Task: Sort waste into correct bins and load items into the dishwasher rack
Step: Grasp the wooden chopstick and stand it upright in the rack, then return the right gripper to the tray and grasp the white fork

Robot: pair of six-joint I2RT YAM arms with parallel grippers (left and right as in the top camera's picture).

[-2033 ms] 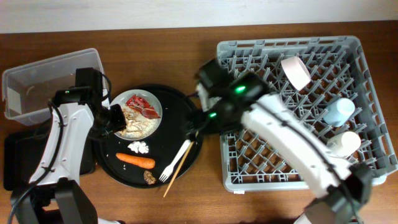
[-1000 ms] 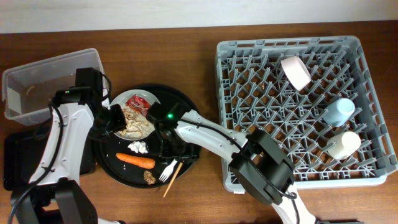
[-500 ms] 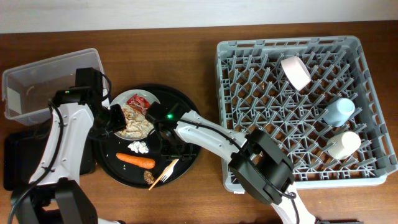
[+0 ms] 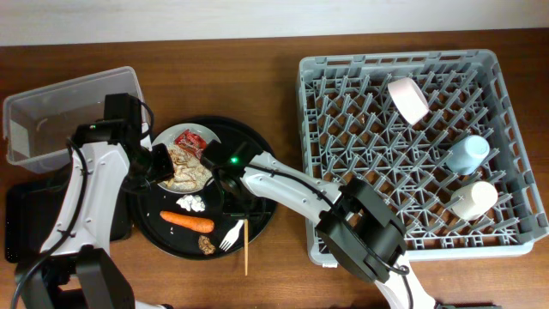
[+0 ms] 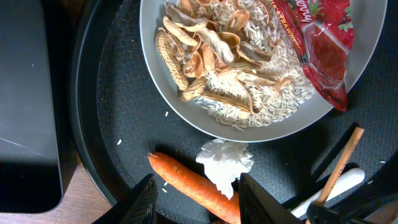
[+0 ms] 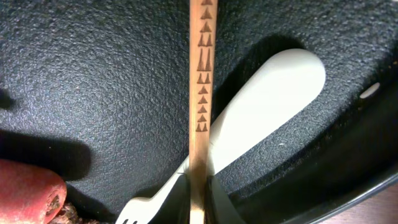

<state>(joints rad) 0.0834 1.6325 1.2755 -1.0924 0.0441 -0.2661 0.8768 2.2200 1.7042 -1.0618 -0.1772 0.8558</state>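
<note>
My right gripper (image 6: pixel 200 202) is shut on a thin wooden chopstick (image 6: pixel 200 93) low over the round black tray (image 6: pixel 93 74). The white fork (image 6: pixel 267 106) lies just under it. From overhead the chopstick (image 4: pixel 245 249) points straight toward the table's front edge, beside the fork (image 4: pixel 231 234). My left gripper (image 5: pixel 202 200) hangs open above the carrot (image 5: pixel 193 185) and the tissue wad (image 5: pixel 225 163), holding nothing. The white plate (image 5: pixel 368 53) carries beige scraps (image 5: pixel 217 68) and the red wrapper (image 5: pixel 323 43). A brown lump (image 4: pixel 207 244) sits near the carrot (image 4: pixel 187 221).
The grey rack (image 4: pixel 343 197) at right holds a white bowl (image 4: pixel 408 99), a light-blue cup (image 4: pixel 467 154) and a white cup (image 4: pixel 473 199). The clear tub (image 4: pixel 60 107) stands at back left, with the shallow black tray (image 4: pixel 24 219) in front of it.
My right gripper has closed on the chopstick, which swung from a diagonal to pointing straight at the front edge. The fork has not moved. The left arm has not moved.
</note>
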